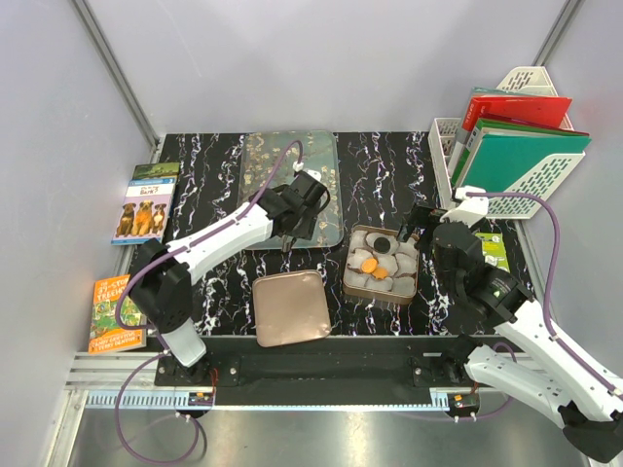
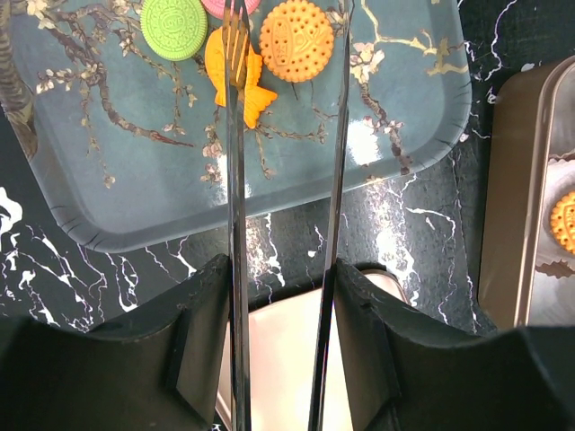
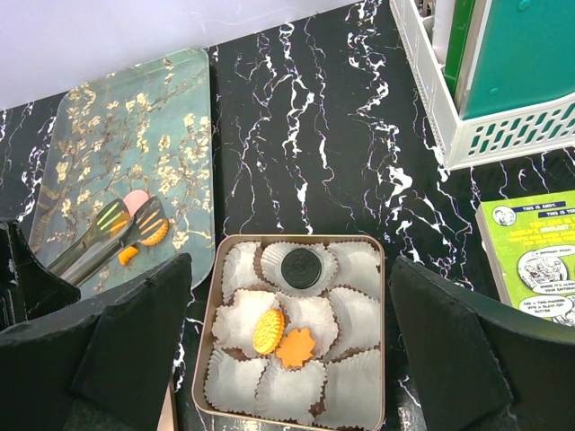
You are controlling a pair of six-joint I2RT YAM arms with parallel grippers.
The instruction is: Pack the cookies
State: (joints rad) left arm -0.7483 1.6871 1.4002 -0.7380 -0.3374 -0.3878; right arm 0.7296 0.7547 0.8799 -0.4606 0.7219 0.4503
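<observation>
Tray sits rear centre, cookies on it. Tin right of tray, nearer (three more cookies in its wrappers). Lid in front of tray, left of tin.

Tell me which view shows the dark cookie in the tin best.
The right wrist view: the dark cookie lies whole and close in a wrapper. The top view shows it small. The left wrist view shows only the tin's edge.

Dog book, orange book at left; folder rack back right; green leaflet nearby.
</observation>
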